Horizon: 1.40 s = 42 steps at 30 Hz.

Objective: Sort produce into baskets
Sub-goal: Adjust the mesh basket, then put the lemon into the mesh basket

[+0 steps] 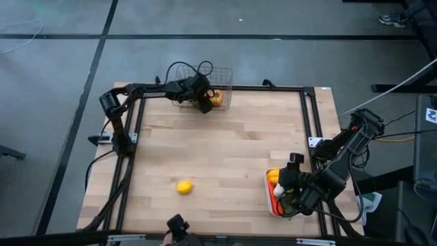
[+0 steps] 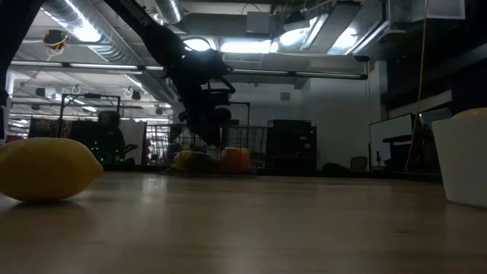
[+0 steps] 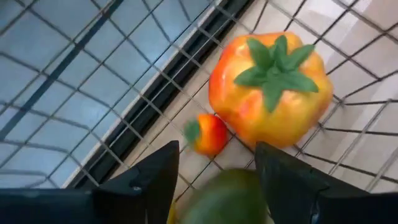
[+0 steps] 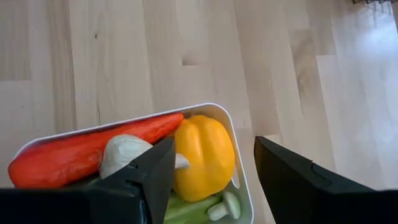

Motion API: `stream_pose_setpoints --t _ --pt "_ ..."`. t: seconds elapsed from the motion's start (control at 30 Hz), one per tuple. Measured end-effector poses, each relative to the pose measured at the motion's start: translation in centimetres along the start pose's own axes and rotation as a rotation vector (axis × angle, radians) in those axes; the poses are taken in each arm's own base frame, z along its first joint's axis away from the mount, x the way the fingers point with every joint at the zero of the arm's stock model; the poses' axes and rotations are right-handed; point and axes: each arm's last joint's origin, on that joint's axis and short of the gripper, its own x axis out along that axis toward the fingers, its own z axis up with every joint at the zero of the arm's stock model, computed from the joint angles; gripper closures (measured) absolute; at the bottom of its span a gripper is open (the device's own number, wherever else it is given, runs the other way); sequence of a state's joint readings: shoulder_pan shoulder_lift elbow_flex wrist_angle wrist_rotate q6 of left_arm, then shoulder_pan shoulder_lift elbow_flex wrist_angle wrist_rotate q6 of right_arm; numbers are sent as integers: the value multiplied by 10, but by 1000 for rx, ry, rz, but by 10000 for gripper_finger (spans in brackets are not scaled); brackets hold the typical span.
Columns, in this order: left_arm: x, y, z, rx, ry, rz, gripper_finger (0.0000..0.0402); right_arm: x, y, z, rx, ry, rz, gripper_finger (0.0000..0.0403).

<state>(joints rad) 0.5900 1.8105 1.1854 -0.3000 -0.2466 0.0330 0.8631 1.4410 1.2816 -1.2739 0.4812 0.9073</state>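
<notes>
Now I see my left tool spread open in the wire basket at twelve o'clock, gripping nothing; right tool open over the white tray; lemon on the desk at seven.

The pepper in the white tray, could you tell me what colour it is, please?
Yellow. The pepper shows best in the right wrist view, beside the orange carrot.
</notes>
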Motion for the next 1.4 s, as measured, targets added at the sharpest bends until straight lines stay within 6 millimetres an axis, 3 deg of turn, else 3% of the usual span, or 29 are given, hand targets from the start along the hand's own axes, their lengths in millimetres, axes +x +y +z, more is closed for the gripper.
stream_pose_setpoints --t 0.33,0.83,1.0,1.2,1.4 --pt "-3 -9 0 -18 0 -21 190 0 0 0 0 1 -1 185" --pt "-18 -55 -4 3 6 -102 190 0 0 0 -1 1 1 185" --pt "-22 -63 -4 25 -6 -116 190 0 0 0 0 1 2 185" --pt "-42 -56 5 12 -76 -121 190 0 0 0 0 1 2 185" --pt "-88 -52 14 -35 -167 -174 190 0 0 0 0 1 2 185"
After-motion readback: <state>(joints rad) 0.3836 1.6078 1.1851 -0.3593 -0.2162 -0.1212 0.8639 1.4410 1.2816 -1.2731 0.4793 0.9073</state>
